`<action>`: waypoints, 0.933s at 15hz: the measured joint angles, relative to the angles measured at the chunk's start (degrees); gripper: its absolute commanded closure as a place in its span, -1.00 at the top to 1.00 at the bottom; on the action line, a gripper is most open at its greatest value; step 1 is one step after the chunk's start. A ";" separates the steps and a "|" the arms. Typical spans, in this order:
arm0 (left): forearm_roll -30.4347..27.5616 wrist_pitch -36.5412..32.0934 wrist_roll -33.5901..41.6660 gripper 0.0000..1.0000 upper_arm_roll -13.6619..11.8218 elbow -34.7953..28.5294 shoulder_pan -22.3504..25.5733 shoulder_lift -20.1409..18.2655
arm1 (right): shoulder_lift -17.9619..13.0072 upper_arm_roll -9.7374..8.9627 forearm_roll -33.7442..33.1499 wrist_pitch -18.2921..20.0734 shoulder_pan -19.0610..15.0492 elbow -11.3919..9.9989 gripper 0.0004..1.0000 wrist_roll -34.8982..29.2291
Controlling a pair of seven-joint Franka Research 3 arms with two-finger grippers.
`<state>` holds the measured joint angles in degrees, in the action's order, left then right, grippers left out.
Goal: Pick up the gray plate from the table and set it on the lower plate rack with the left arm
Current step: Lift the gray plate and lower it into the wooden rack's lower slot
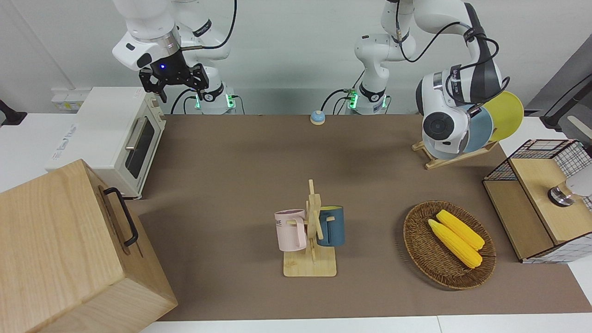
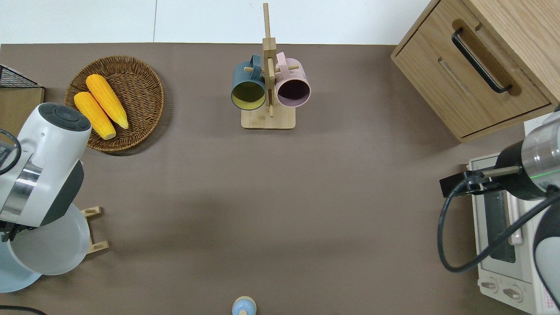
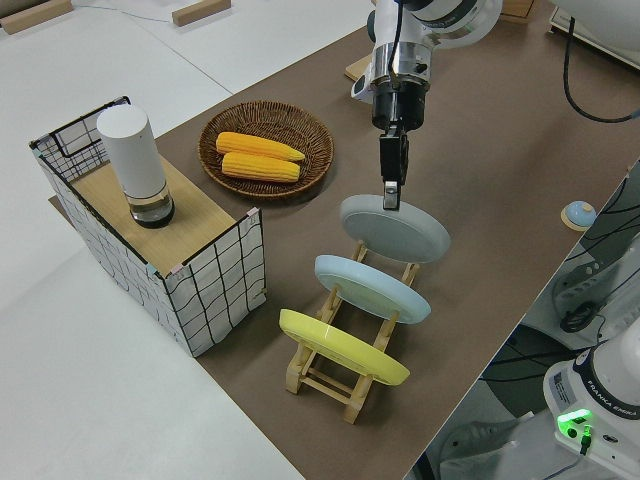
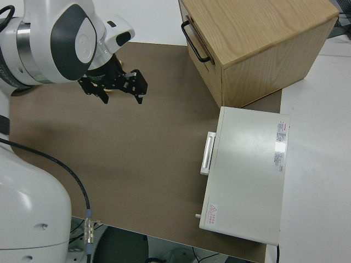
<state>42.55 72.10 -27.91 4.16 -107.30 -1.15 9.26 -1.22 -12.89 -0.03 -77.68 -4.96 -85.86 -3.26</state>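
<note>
The gray plate (image 3: 396, 232) hangs tilted at the empty end slot of the lower plate rack (image 3: 352, 375), its lower edge by the rack's pegs (image 2: 94, 229). My left gripper (image 3: 391, 197) is shut on the plate's upper rim. In the overhead view the plate (image 2: 52, 251) shows under my left arm, which hides the gripper. The blue plate (image 3: 372, 288) and the yellow plate (image 3: 342, 347) stand in the other slots. I cannot tell whether the gray plate rests on the rack. My right gripper (image 1: 173, 83) is parked and open. The table (image 1: 231, 162) has a brown mat.
A wicker basket (image 1: 423, 249) with two corn cobs lies farther from the robots than the rack. A wire crate (image 3: 215, 275) with a white cylinder stands beside the rack. A mug stand (image 1: 311, 231), a wooden drawer box (image 1: 69, 249), a toaster oven (image 1: 111, 138) and a small blue bell (image 1: 317, 117) are also here.
</note>
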 measured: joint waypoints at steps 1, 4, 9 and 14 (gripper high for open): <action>0.21 0.00 -0.54 -1.00 0.04 -0.02 -0.03 0.53 | 0.00 0.00 0.00 0.00 0.00 0.00 0.97 0.00; 0.36 -0.01 -1.31 -1.00 0.18 -0.03 -0.08 1.44 | 0.00 0.00 0.00 0.00 0.00 0.00 0.98 0.00; 0.23 -0.03 -1.64 0.22 0.43 -0.39 -0.14 1.67 | 0.00 0.00 0.00 0.00 0.00 0.00 0.97 0.00; -1.73 -0.03 -1.94 0.89 1.24 -0.44 -0.19 2.04 | 0.00 0.00 0.00 0.00 0.00 0.00 0.97 0.00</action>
<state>40.83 72.06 -29.85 5.40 -107.74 -1.34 11.30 -1.22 -12.89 -0.03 -77.68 -4.96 -85.86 -3.26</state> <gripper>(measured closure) 0.568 0.009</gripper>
